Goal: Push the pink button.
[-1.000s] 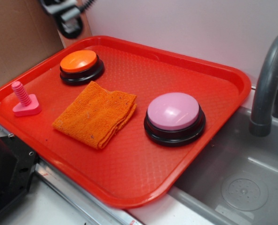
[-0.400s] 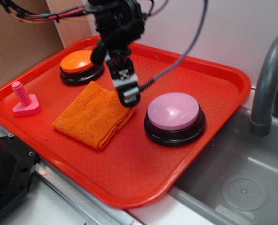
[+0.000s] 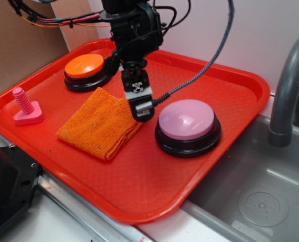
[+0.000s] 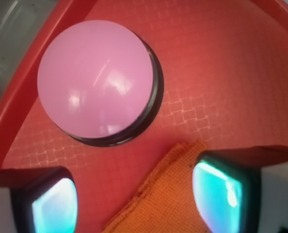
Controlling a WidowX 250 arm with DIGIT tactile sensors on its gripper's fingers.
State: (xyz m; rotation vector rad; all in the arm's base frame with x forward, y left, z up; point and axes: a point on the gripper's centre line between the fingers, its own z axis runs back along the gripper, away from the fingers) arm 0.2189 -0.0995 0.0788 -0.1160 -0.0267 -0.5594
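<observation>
Hovering with jaws apart, gripper (image 3: pixel 140 112) just beside the pink button (image 3: pixel 186 119), above the cloth's (image 3: pixel 102 122) near edge.

- No readable text, labels, brands or numbers in either view.
- Small black-and-white marking on the gripper (image 3: pixel 140 112) body, too small to read.
- Pink button (image 3: pixel 186 119) top is plain.

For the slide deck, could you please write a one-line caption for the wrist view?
Open gripper hovers over the orange cloth, short of the pink button on the red tray.
</observation>
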